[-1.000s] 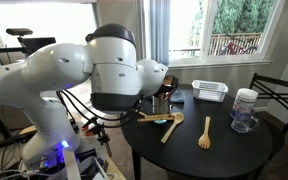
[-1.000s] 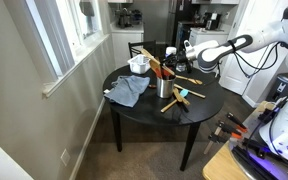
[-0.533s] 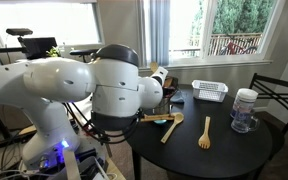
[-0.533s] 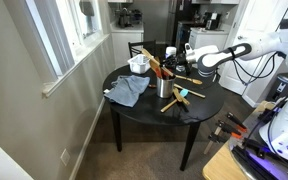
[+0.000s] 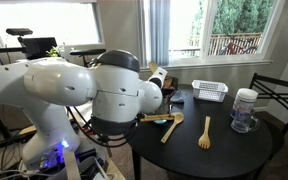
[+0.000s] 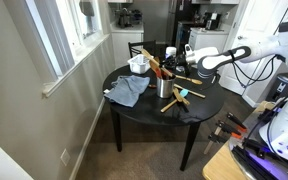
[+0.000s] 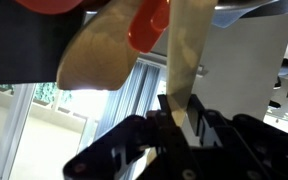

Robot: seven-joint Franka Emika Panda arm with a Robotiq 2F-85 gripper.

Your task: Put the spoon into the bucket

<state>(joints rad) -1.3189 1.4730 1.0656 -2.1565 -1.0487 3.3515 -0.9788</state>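
Observation:
My gripper (image 7: 181,108) is shut on the pale handle of a wooden spoon (image 7: 187,50). Another utensil's wooden head fills the upper left of the wrist view, next to an orange utensil (image 7: 149,24). In an exterior view the gripper (image 6: 185,63) hangs just above and to the right of the small silver bucket (image 6: 166,88), which has several wooden and orange utensils (image 6: 152,62) sticking out of it. In an exterior view the bucket (image 5: 161,103) is mostly hidden behind my arm.
On the round black table (image 5: 234,150) lie a wooden spoon (image 5: 172,128), a wooden fork (image 5: 205,132) and a teal-headed utensil (image 5: 164,119). A white slatted basket (image 5: 210,91) and a glass jar (image 5: 245,110) stand at the far side. A blue cloth (image 6: 129,90) lies near the bucket.
My arm's large joints have swung lower and to the right in an exterior view. The gripper has stayed by the bucket, still holding the spoon.

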